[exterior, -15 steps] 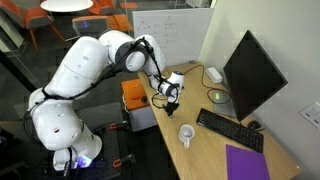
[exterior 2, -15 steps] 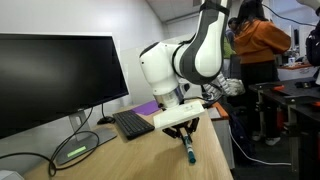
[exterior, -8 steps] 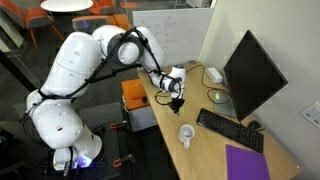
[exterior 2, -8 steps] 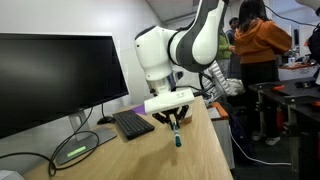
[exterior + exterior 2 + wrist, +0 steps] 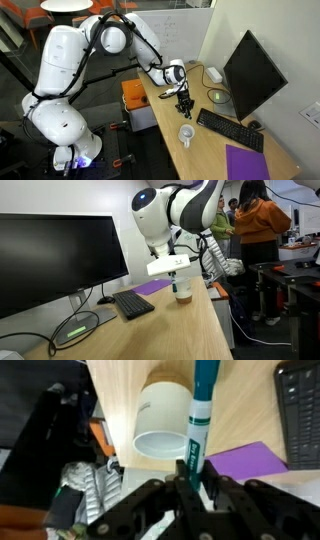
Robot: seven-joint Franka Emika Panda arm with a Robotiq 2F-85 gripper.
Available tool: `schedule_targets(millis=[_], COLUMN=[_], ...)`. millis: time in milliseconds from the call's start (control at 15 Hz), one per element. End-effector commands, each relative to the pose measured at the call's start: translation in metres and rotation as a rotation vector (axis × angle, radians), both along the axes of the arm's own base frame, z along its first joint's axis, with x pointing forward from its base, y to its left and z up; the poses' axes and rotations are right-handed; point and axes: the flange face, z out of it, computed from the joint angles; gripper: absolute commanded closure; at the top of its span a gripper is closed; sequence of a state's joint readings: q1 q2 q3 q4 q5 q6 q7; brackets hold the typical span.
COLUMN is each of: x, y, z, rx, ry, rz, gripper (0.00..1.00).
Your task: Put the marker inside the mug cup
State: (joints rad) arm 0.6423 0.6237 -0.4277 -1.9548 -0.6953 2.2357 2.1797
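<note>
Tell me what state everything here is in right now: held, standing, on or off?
gripper: shut on the marker.
marker: held off the desk, not yet in the mug cup.
mug cup: upright on the desk, looks empty.
monitor: screen dark.
keyboard: flat on the desk, untouched.

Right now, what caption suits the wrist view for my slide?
Claw grips the marker beside the mug, not yet inside it.
</note>
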Motion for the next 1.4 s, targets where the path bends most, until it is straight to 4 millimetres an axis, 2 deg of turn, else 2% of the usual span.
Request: schedule_targets(millis=[0,400,667,1000,1267,1333], x=[-0.01,-0.014,-0.008,0.0,0.005,0.012], y=[0.002,-0.005,-0.025,-0.054,-0.055,-0.052], z=[0.01,0.006,-0.003,-0.03,-0.06,-0.061], rx=[-0.193,-0.455,-0.544,-0.593,-0.6,-0.605], ry=[-0.047,-0.145,-0.152,-0.118,-0.11,-0.107], rz=[-0.05,-0.153,-0.204,-0.244,-0.241,-0.231], gripper=[0.95,0.95,0.95,0.95,0.95,0.95])
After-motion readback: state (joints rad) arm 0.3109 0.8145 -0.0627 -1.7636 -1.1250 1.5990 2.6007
